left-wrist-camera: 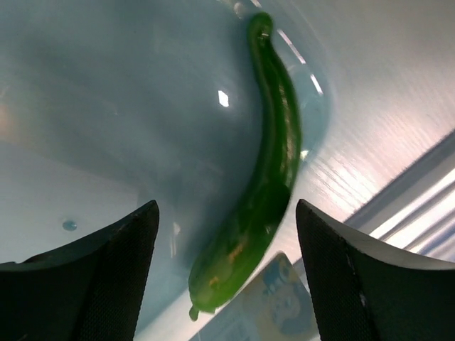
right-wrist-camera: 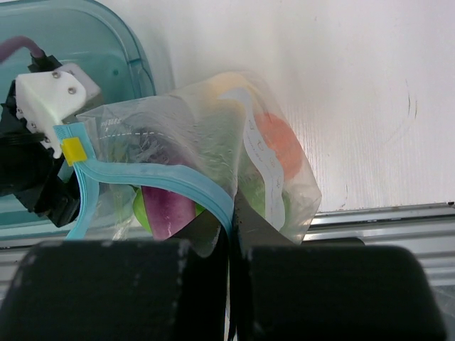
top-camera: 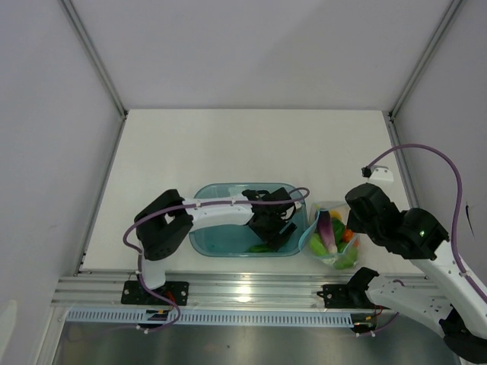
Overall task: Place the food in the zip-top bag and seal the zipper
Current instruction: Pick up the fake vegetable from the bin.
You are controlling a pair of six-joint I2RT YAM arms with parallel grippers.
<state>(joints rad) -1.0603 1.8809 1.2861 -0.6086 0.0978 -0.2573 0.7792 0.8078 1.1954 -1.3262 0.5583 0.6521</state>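
Hovering left fingers (top-camera: 272, 230) wide over the dark green chili (left-wrist-camera: 264, 185), I have right fingers (right-wrist-camera: 213, 284) clamped on the zipper (right-wrist-camera: 165, 177) at 3 o'clock of the tub (top-camera: 217, 236).

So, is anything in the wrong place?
Yes. One dark green toy chili lies in the translucent blue rectangular tub, under the open left gripper. The other toy food sits in the clear floppy zip-top bag, pinched by the right gripper.
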